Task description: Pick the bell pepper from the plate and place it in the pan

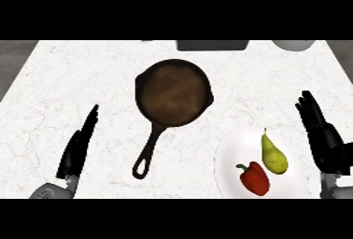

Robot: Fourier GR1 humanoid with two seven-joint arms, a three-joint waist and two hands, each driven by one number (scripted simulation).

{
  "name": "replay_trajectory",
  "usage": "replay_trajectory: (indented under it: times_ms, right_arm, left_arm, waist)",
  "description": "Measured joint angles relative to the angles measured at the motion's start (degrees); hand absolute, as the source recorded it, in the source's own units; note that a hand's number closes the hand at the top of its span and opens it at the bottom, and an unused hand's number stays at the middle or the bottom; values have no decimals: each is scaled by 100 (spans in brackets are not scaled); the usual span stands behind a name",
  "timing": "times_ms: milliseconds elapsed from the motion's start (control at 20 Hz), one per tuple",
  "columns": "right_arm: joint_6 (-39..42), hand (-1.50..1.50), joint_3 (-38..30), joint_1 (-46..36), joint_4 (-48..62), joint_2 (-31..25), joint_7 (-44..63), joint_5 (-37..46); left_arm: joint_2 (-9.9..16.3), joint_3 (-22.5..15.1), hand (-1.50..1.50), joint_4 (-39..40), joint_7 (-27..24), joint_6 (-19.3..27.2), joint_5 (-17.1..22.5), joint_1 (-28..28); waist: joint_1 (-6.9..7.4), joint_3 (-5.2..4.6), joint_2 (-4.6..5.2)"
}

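Bell pepper [255,178]: red, green stem; lies on the plate's lower part, just beside the pear, untouched by either robot hand.
Plate [231,154]: white, round; sits on the bench at lower right, holding the pepper and the pear.
Pear [273,156]: yellow-green, stem pointing away from the robot; on the plate, right of the pepper.
Pan [172,93]: dark skillet, nothing in it; near the bench centre, handle running down and left toward the robot, well apart from the plate.
Left robot hand [79,144]: fingers straight and apart from any item, at lower left, holding nothing.
Right robot hand [321,133]: fingers straight, holding nothing, just beside the plate's right rim.
Bench [82,74]: white marbled top.
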Motion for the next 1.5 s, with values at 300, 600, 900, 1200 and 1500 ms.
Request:
replay_trajectory:
  times_ms: [300,600,900,1200,1500]
  right_arm:
    - [543,-150,194,-596,-202,359,344,-455]
    - [-65,-150,-41,246,-488,-174,1052,45]
    - [487,-150,-23,840,-1104,-1387,1599,586]
    - [1494,-150,10,712,-1601,-2314,2116,665]
    - [2468,-150,425,9,-2028,-2551,3095,363]
  left_arm:
    - [311,222,0,-332,21,-172,-64,147]
    - [419,335,0,-641,153,-261,90,443]
    - [486,403,0,-905,231,-336,116,597]
    - [555,488,0,-1106,326,-463,125,710]
    - [525,523,0,-1227,345,-548,61,794]
  waist:
    - [71,-66,-12]
    - [-59,-97,-48]
    - [-60,-96,-35]
    - [-7,-96,-22]
    - [59,-96,-9]
